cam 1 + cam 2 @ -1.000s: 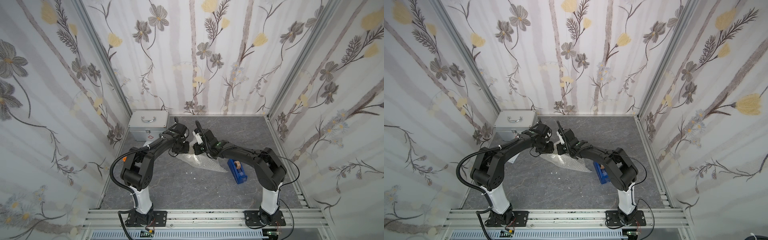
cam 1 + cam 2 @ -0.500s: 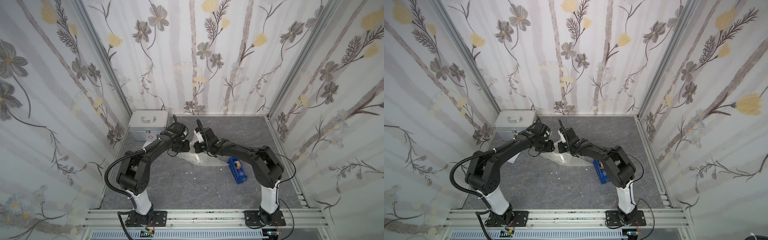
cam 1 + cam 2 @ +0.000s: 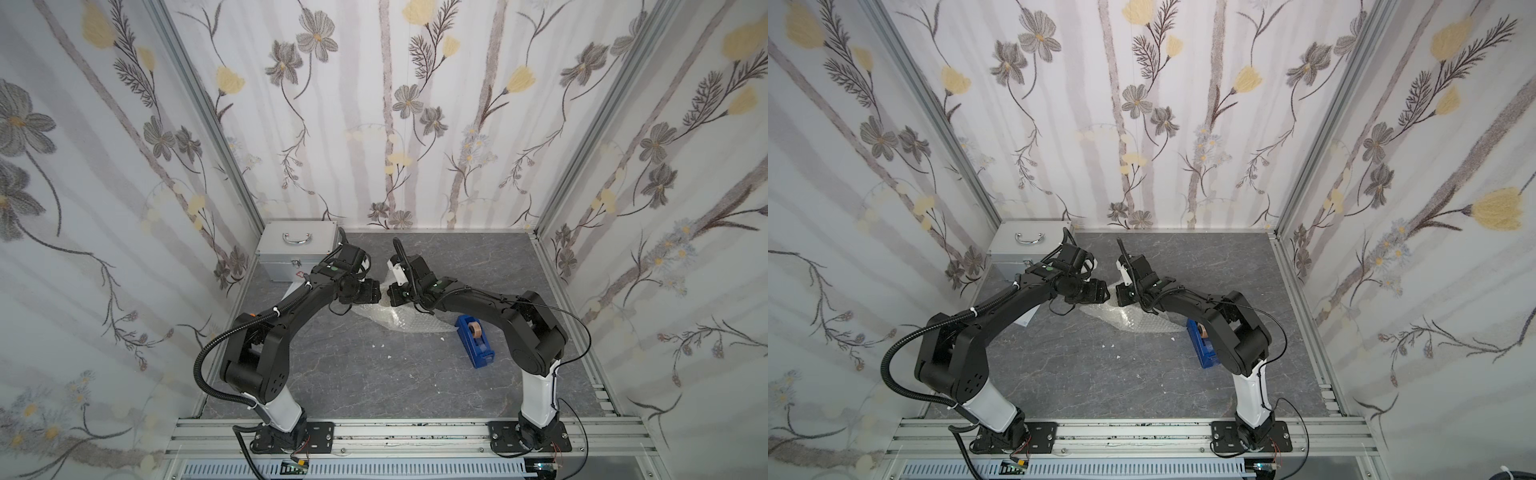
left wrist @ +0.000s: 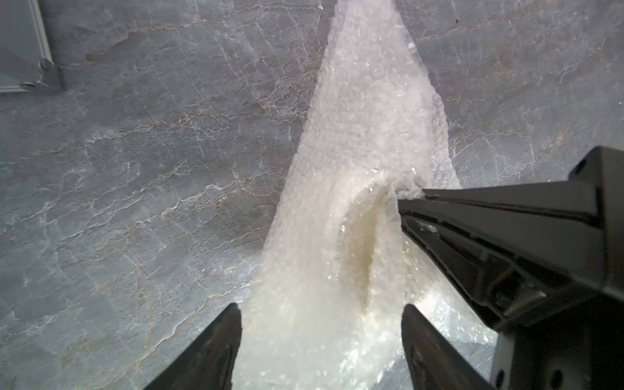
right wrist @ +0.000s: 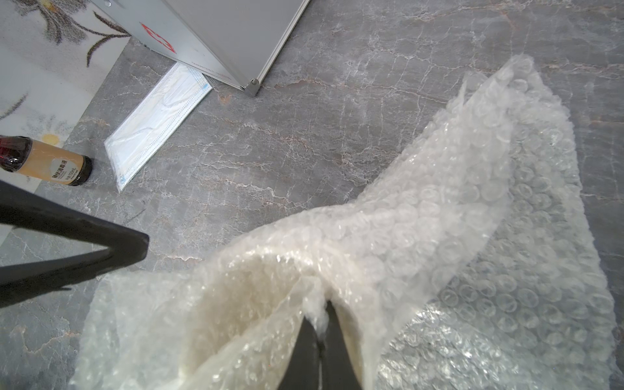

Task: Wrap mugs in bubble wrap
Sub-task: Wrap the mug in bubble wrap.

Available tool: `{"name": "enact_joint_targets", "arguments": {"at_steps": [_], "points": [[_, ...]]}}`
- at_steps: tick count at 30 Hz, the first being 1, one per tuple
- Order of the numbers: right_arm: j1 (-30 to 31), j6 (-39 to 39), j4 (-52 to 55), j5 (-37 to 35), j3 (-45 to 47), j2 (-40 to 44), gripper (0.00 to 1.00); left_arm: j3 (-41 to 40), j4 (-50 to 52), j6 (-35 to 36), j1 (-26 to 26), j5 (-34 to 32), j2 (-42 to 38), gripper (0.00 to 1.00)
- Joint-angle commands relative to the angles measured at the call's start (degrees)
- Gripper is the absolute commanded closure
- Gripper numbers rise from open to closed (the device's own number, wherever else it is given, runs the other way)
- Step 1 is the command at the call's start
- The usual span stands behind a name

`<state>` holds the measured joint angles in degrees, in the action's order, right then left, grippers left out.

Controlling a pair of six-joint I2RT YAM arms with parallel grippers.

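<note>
Wrap (image 4: 364,101): long axis runs up-frame from between your left pincer's (image 4: 320,310) wide fingers. Your right pincer (image 4: 405,199), frame right, pinches its edge.

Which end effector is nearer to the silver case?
Left. The left end effector sits between the silver case and the right end effector, which pinches the bubble wrap farther away.
</note>
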<state>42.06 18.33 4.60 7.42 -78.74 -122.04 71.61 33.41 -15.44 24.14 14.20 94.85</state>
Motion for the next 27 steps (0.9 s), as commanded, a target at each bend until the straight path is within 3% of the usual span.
{"name": "enact_joint_targets", "arguments": {"at_steps": [1,8,21,25,27], "points": [[0.04,-0.41,2.26,-0.94,-0.45,-0.31,1.0,-0.44,-1.56,0.23,-0.02,1.65,-0.63,0.19],[0.21,-0.4,2.36,-0.65,-0.37,-0.22,1.0,-0.25,-1.73,1.04,-0.01,1.3,0.3,0.13],[0.65,0.3,2.6,0.82,-0.69,0.99,1.0,3.7,2.54,3.31,0.38,-6.46,9.15,0.22],[0.65,1.16,3.45,1.27,-0.56,2.75,0.74,3.71,2.31,3.09,0.65,-6.46,10.08,0.23],[0.65,1.98,4.15,1.2,-0.27,4.28,0.67,3.69,2.27,2.94,0.78,-6.44,10.12,0.23]]}}
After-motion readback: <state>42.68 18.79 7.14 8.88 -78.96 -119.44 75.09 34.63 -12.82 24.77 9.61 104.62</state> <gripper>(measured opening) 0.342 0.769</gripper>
